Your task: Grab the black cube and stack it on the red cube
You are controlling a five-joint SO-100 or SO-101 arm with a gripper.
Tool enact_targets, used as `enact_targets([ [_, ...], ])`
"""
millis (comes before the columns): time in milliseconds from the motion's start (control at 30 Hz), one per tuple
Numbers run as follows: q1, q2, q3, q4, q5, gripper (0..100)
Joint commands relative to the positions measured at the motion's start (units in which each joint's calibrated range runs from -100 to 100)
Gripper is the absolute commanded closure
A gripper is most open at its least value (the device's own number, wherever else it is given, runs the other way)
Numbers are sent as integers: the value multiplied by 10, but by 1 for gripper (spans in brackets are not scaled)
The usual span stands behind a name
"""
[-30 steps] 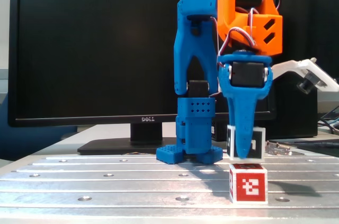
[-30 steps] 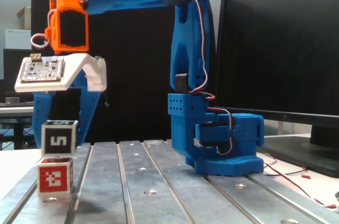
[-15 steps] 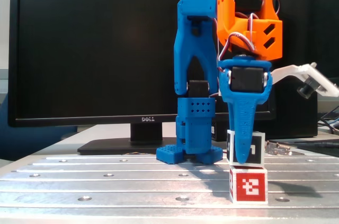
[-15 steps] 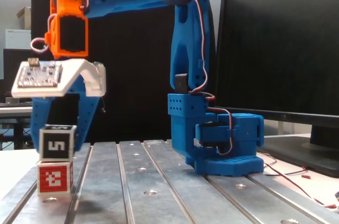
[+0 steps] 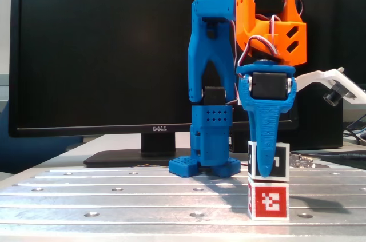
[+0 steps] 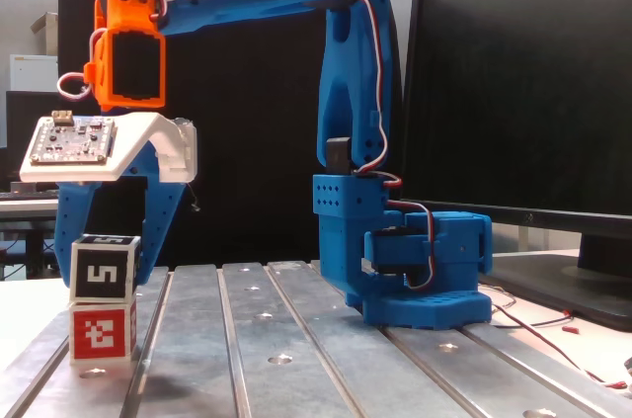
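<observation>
The black cube (image 6: 103, 269) has come down. A moment ago it hung a little above the red cube (image 6: 103, 332); now it sits right on top of it, touching, in both fixed views. So the stacking looks almost done. The gripper (image 5: 266, 165) still holds the black cube between its blue fingers, so letting go is the step left.

In a fixed view one blue finger (image 5: 265, 139) covers the middle of the black cube (image 5: 280, 162), so its mark is hidden above the red cube (image 5: 269, 199). Whether the top cube sits perfectly square on the red cube is hard to tell.
</observation>
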State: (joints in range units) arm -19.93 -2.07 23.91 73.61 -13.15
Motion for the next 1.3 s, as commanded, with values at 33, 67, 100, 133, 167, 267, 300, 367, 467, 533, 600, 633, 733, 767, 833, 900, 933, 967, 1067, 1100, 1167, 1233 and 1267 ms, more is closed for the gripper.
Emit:
enact_targets([
  [33, -1, -2, -2, -3, -2, 84],
  [67, -1, -2, -1, -3, -2, 84],
  [100, -1, -2, -1, -3, -2, 84],
  [133, -1, -2, -1, -4, -2, 83],
  [167, -1, -2, -1, -4, -2, 83],
  [267, -1, -3, 19, -26, -2, 83],
  [300, -1, -3, 27, -35, -2, 83],
  [367, -1, -3, 31, -41, -2, 83],
  [467, -1, -4, 32, -40, -2, 83],
  [533, -1, -4, 32, -40, -2, 83],
  [600, -1, -4, 32, -40, -2, 83],
  [633, -1, -4, 32, -40, -2, 83],
  [733, -1, -4, 33, -41, -2, 83],
  [767, -1, -4, 34, -41, -2, 82],
  [833, -1, -7, 35, -41, -2, 78],
  [900, -1, -8, 35, -41, -2, 74],
  [933, -2, -9, 35, -40, -2, 72],
  [967, -2, -9, 36, -40, -2, 71],
  [1067, -2, -9, 36, -39, -2, 70],
  [1100, -2, -9, 36, -38, -2, 70],
  [1167, -2, -9, 33, -35, -2, 70],
  [1233, -1, -10, 31, -33, -1, 70],
  [1267, 0, -11, 30, -32, 0, 70],
])
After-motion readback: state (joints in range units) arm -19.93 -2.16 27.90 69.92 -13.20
